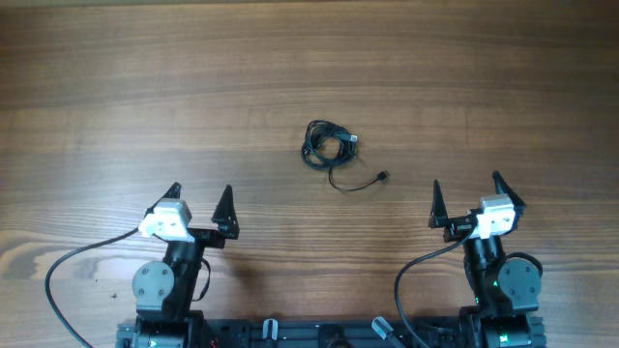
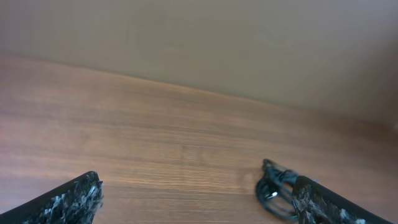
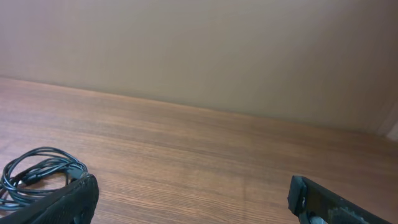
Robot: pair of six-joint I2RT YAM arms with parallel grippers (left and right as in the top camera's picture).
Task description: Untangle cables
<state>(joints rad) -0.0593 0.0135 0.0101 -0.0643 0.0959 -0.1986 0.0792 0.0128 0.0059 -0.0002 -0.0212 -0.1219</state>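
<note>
Wood-grain brown covers the whole tabletop (image 1: pixel 116 77), and the cables (image 1: pixel 327 145) lie about at its middle, well away from every edge and corner. They are thin black wires wound into a small loose coil, with a silvery plug end at the coil's right side. One strand curls out of the coil toward the near edge and ends in a small dark plug (image 1: pixel 383 176) resting on the wood. Both arms sit at the near edge, one toward each near corner. The left gripper (image 1: pixel 201 193) is spread wide with its two black fingers pointing toward the far edge, and it has nothing between them. The right gripper (image 1: pixel 466 184) is likewise wide apart and empty. Neither touches the cables, which lie between the two arms and farther out. In the left wrist view the coil (image 2: pixel 273 186) shows just past the right-hand finger (image 2: pixel 323 202), partly hidden behind it, while bare wood fills the gap between the fingers. In the right wrist view the coil (image 3: pixel 34 174) lies beyond the left-hand finger (image 3: pixel 68 202), its loops overlapping. A plain beige wall (image 3: pixel 199 50) rises beyond the far edge. A thicker black lead (image 1: pixel 58 275) loops from each arm toward the near edge.
</note>
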